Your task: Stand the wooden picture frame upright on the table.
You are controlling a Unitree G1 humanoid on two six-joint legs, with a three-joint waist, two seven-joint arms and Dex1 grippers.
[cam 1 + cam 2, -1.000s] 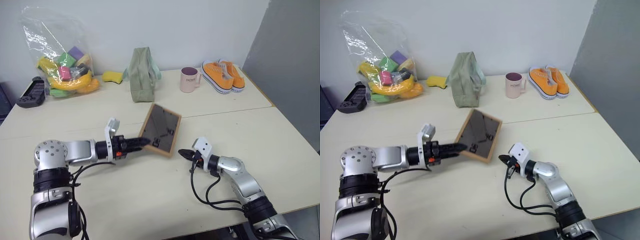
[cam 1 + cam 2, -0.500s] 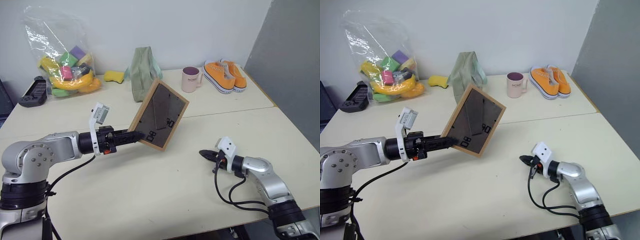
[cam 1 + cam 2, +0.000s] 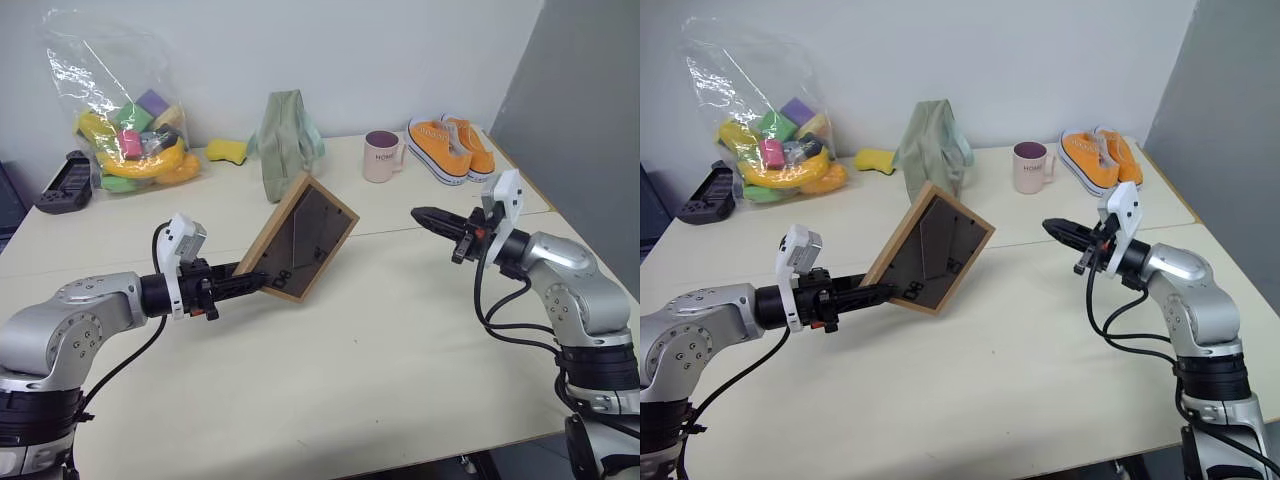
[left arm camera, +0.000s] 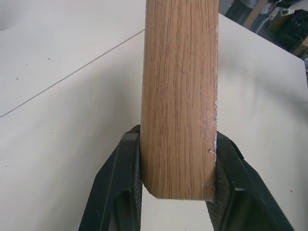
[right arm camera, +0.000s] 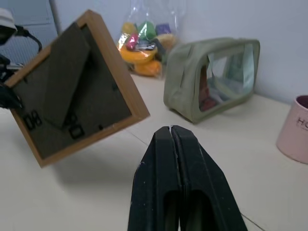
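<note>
Left wrist view puts my own two black fingers [image 4: 122, 187] closest of all, pinching the light oak edge of the wooden picture frame [image 4: 179, 96] from either side, the wood filling the gap between them. In the left eye view my left gripper [image 3: 243, 283] sits at centre left of the frame, gripping the picture frame's lower left corner, and the frame hangs tilted in the air above the table [image 3: 350, 380], one corner pointing up, its dark back with the easel flap facing me. My right gripper [image 3: 432, 217] is at right of centre, held off the table and pointing toward the frame, well apart from it; in the right wrist view its fingers [image 5: 163, 178] are pressed together with only a hairline seam between them and nothing in them. Beyond the frame, across the table's seam, a grey-green pouch [image 3: 283, 143] stands at upper centre, with a small yellow object [image 3: 227, 152] just to its left. A pink mug [image 3: 379, 157] is to the pouch's right and a pair of orange sneakers [image 3: 449, 148] farther right by the grey wall. At upper left a clear plastic bag of colourful toys [image 3: 128, 120] leans near the wall, and a black device [image 3: 63, 184] lies at the far left edge.
</note>
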